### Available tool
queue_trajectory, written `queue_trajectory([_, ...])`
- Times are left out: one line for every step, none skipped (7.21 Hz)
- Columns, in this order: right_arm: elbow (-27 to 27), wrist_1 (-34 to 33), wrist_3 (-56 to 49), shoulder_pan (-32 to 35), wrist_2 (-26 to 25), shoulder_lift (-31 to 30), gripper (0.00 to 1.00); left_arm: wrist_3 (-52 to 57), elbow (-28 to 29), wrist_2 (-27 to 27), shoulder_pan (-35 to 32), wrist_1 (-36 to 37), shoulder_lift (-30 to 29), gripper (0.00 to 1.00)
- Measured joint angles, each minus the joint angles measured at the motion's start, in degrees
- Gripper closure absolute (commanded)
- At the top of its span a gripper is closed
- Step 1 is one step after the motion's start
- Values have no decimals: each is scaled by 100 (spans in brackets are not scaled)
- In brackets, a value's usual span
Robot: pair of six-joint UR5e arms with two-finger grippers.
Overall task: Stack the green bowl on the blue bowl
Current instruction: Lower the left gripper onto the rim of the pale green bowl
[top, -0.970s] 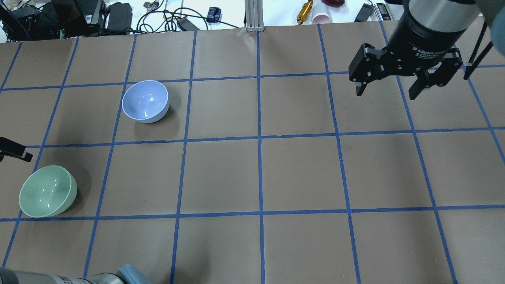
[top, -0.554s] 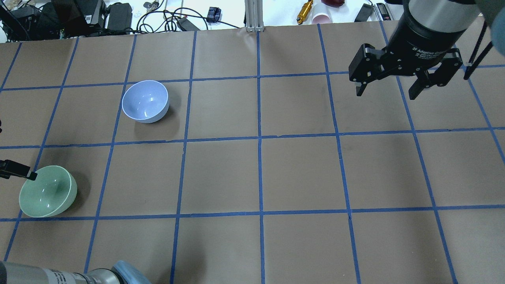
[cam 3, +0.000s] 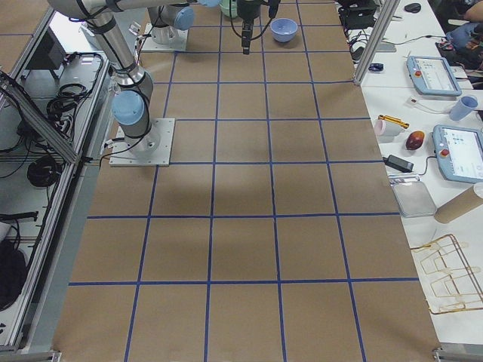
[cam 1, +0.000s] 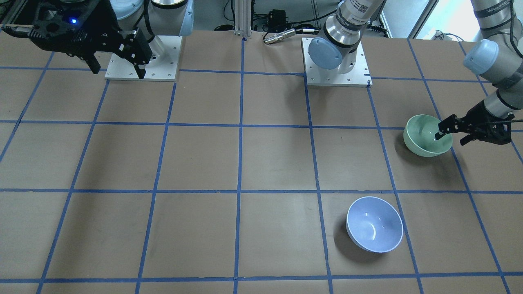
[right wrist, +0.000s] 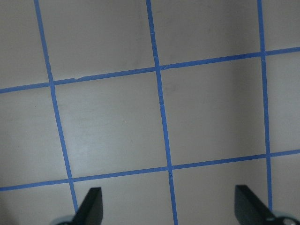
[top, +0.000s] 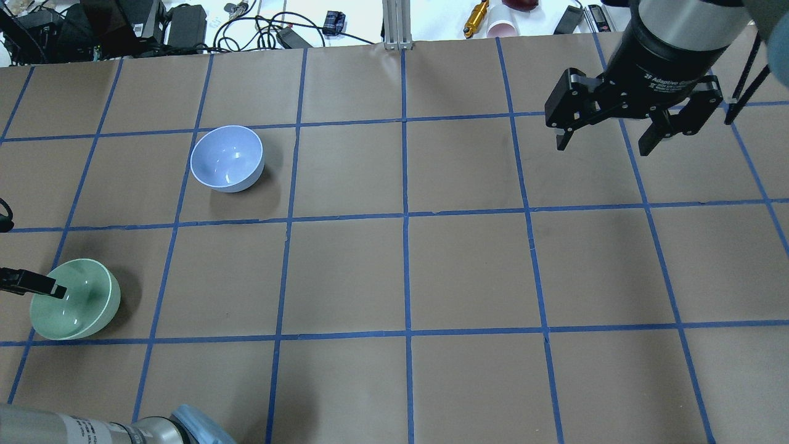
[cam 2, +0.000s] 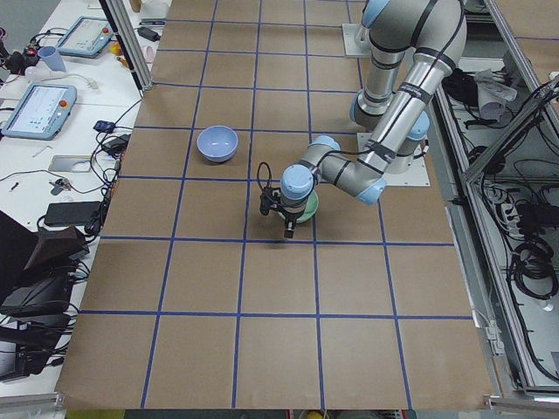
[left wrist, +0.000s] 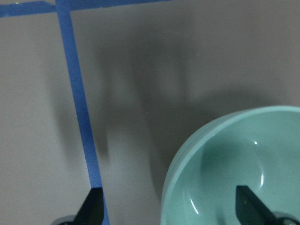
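Note:
The green bowl (top: 75, 299) stands upright near the table's left edge; it also shows in the front view (cam 1: 427, 136) and the left wrist view (left wrist: 234, 159). The blue bowl (top: 227, 158) (cam 1: 374, 229) stands upright about one grid square farther out and to the right, empty. My left gripper (cam 1: 450, 136) (left wrist: 171, 208) is open and straddles the green bowl's rim, with one finger (top: 38, 285) inside the bowl and the other outside. My right gripper (top: 604, 147) (cam 1: 118, 71) is open and empty, high over the far right of the table.
Brown paper with a blue tape grid covers the table (top: 407, 271). Cables, power bricks, a yellow tool (top: 476, 18) and a pink cup (top: 502, 28) lie beyond the far edge. The arm base plates (cam 1: 142, 57) (cam 1: 337, 61) sit on the robot's side.
My left gripper has moved toward the robot's side and down onto the green bowl; one finger now sits inside the rim. The bowls and right gripper have not moved.

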Motion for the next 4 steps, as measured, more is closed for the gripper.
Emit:
queue_trajectory([1, 0, 0, 0, 0, 0, 0, 55, -41, -1, 44, 19, -52, 0])
queue_trajectory([-1, 0, 0, 0, 0, 0, 0, 71, -72, 0, 61, 33, -110, 0])
queue_trajectory([-4, 0, 0, 0, 0, 0, 0, 65, -96, 0, 65, 36, -149, 0])
queue_trajectory([-4, 0, 0, 0, 0, 0, 0, 52, -119, 0, 67, 35, -172, 0])
